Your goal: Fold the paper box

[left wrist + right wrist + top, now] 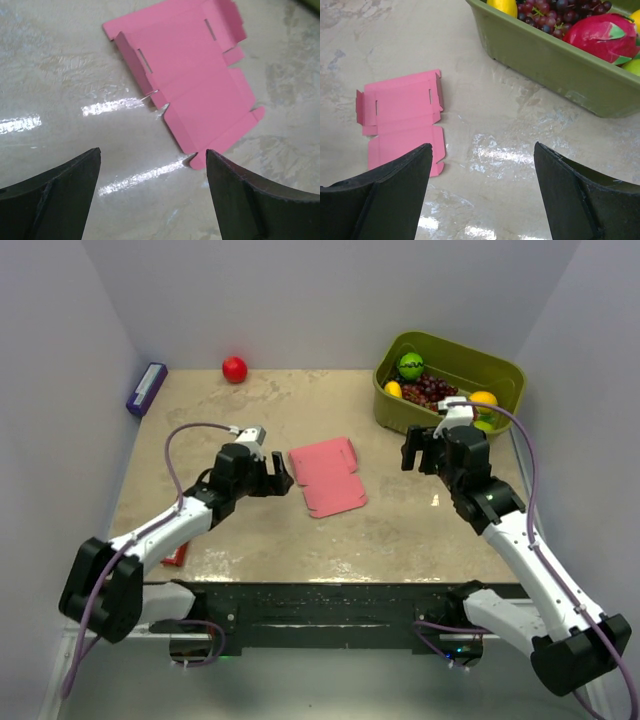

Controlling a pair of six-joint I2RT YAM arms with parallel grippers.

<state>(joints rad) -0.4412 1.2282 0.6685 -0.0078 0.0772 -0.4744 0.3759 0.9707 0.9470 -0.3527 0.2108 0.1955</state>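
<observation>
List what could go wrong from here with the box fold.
1. The box lies flat on the glossy table; the open left gripper may push it away instead of lifting an edge.
2. The right gripper, also open, sits near the fruit bin; a wide swing could knock it.

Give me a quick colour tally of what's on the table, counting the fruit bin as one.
Pink: 1, paper box
Red: 2, ball and a packet edge at the near left
Purple: 1, block at the left wall
Green: 1, bin
Total: 5
</observation>
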